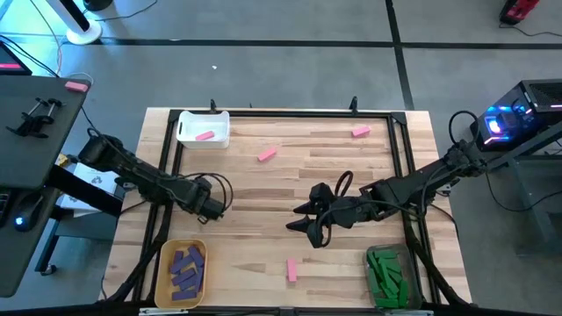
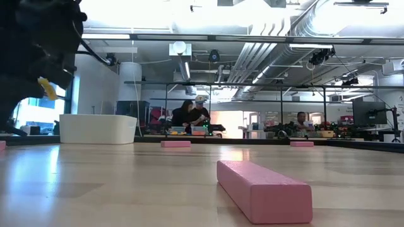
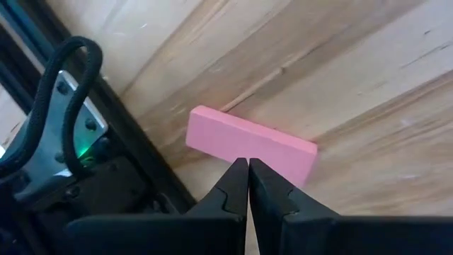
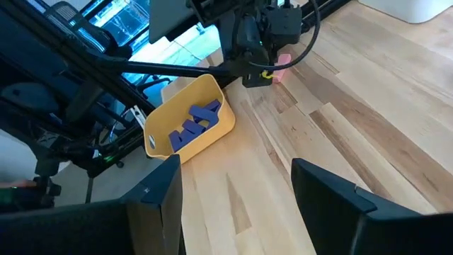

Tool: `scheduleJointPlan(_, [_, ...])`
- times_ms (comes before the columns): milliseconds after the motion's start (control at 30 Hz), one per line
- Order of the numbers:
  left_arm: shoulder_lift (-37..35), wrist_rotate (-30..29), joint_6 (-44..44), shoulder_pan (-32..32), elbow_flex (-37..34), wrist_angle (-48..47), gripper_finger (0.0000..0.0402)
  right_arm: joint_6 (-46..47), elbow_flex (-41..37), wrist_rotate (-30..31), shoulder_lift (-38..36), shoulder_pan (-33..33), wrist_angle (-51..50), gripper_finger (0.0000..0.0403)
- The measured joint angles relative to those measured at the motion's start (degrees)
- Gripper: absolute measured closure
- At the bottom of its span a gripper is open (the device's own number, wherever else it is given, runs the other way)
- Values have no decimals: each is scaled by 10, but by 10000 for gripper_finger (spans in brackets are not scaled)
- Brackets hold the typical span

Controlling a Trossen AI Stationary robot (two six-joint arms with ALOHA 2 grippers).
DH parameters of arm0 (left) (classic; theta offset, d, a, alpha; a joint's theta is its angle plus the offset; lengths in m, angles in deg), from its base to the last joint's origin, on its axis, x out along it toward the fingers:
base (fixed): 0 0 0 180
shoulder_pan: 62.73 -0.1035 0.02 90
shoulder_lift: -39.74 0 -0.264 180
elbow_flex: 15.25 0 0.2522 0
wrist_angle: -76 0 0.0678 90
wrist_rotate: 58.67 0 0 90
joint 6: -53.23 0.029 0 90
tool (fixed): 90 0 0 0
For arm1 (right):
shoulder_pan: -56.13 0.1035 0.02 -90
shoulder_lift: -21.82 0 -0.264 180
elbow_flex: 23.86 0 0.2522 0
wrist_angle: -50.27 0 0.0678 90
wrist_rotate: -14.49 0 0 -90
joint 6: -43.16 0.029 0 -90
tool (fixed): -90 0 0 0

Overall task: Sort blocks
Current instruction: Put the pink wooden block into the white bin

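The left hand [image 1: 217,203] is seen with fingers pressed together; the right hand [image 1: 303,219] is held spread.

From my station I see grey floor [image 1: 290,61] crossed by dark lines beyond the wooden table [image 1: 290,189]. Level across, a bright workshop: exposed ceiling ducts [image 2: 284,31], strip lights, benches with monitors [image 2: 368,113], and people [image 2: 192,115] seated far back, daylight at one side

Four pink blocks lie loose on the wooden table [image 1: 263,189]: one near the front edge [image 1: 291,269], two farther back [image 1: 267,154] [image 1: 360,132], one under the left hand. A fifth [image 1: 205,136] sits in the white bin [image 1: 188,130]; purple ones fill the yellow bin [image 1: 167,256].
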Motion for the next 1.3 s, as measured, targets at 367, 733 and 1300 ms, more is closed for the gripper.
scheduleJointPlan(367, [36,33,55,4,-1,3,401,16,0,21,0,7,-2,202])
scheduleJointPlan(733, [90,36,110,-1,0,61,401,18,0,22,0,7,-1,202])
scheduleJointPlan(1300, [110,11,95,-94,56,557,401,18,0,30,0,7,-3,202])
